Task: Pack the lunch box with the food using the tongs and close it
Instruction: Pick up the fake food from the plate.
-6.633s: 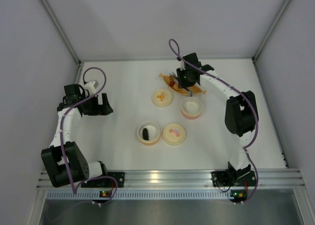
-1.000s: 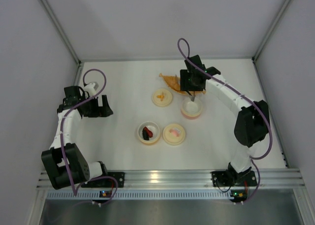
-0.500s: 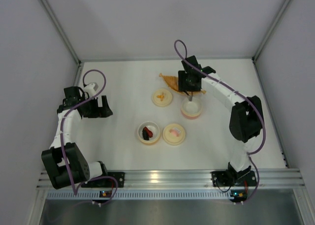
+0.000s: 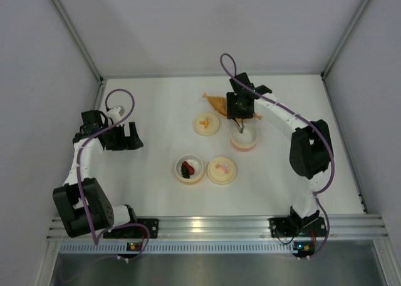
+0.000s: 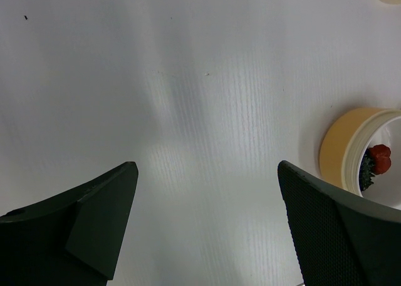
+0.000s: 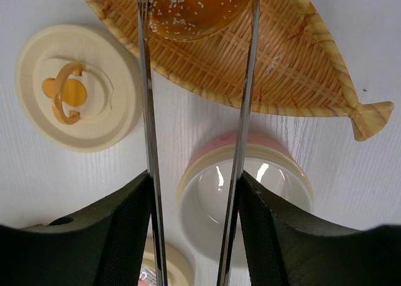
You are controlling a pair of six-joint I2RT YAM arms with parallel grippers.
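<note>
— State of the right fingers (image 6: 113, 236)?
— Pinching the tongs (image 6: 148, 111) from both sides, with the arms pointed straight ahead and straddling the lump (image 6: 197, 7) in the dish (image 6: 294, 67). Probably squeezing to grip it; not visibly clamped yet.
— Why lined up over the pink bowl (image 6: 263, 204)?
— Bare inside and just ahead of the fingers, nearer than the dish. Likely a short carry back. Lid (image 6: 37, 86) off to the left, out of the way.
— And the left fingers (image 5: 94, 217)?
— Spread wide, holding nothing, above bare tabletop (image 5: 200, 79); presumably kept clear. To their right, the yellow bowl (image 5: 335, 151), with the red piece (image 5: 380, 159) and black piece (image 5: 366, 173) already inside.
</note>
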